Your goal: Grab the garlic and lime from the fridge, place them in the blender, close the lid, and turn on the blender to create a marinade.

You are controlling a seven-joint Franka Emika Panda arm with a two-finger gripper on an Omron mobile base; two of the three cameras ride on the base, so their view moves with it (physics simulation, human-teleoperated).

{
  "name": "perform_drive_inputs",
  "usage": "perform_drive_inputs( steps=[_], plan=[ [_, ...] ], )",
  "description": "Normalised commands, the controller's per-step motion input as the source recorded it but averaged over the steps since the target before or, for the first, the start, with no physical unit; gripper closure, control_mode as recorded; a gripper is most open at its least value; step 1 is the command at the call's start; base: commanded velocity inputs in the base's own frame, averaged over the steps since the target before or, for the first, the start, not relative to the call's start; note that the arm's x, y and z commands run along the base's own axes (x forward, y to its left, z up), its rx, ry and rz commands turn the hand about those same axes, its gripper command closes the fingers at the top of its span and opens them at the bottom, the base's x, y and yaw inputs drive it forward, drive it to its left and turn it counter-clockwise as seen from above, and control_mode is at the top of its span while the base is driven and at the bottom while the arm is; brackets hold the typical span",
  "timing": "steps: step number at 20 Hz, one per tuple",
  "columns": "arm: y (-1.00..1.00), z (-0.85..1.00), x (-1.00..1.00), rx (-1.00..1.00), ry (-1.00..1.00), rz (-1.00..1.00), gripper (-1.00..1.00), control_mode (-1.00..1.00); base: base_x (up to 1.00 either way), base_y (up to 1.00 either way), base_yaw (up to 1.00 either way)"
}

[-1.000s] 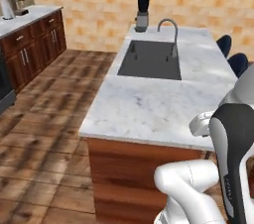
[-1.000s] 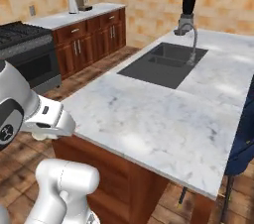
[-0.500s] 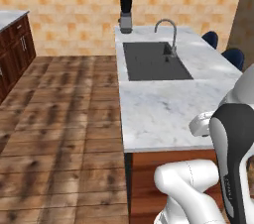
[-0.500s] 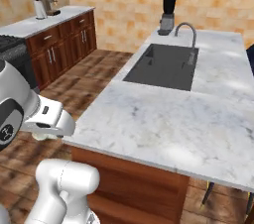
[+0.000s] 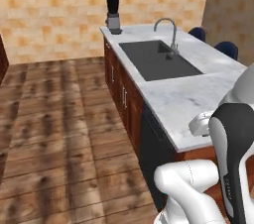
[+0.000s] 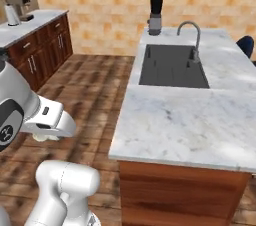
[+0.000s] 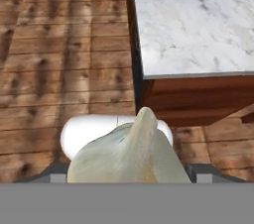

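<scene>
A pale garlic bulb [image 7: 130,154] with a pointed tip sits low in the hand view, and my gripper [image 7: 129,174] is shut on it, its fingertips showing on either side of the bulb. The gripper hangs over the wood floor just off the near corner of the marble island [image 7: 193,20]. The blender [image 5: 113,12] [image 6: 156,12], a black jar on a grey base, stands at the island's far end beyond the sink. Whether its lid is on is too small to tell. The lime and the fridge are out of view.
A dark sink [image 5: 158,59] [image 6: 173,65] with a curved faucet [image 6: 191,37] is set in the island. Blue stools [image 5: 227,48] stand on its far side. A side counter with a coffee machine [image 6: 15,10] runs along the left wall. Wood floor [image 5: 59,129] lies between them.
The whole scene has shifted in both base views: the base has driven and turned, so the island now runs away from me with the blender straight ahead. The arm's pose looks the same.
</scene>
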Motion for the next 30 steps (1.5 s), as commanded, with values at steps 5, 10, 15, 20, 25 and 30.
perform_drive_inputs(
  steps=[5,10,15,20,25,30],
  plan=[
    [0.0,0.0,0.0,0.0,0.0,0.0,1.0,1.0,0.35,1.0,-0.37],
    [0.0,0.0,0.0,0.0,0.0,0.0,1.0,1.0,0.76,1.0,-0.41],
    [0.0,0.0,0.0,0.0,0.0,0.0,1.0,1.0,0.98,1.0,-0.4],
    [0.0,0.0,0.0,0.0,0.0,0.0,1.0,1.0,1.0,1.0,-0.38],
    [0.0,0.0,0.0,0.0,0.0,0.0,1.0,1.0,1.0,1.0,-0.39],
    [0.0,0.0,0.0,0.0,0.0,0.0,1.0,1.0,0.98,0.97,-0.39]
  ],
)
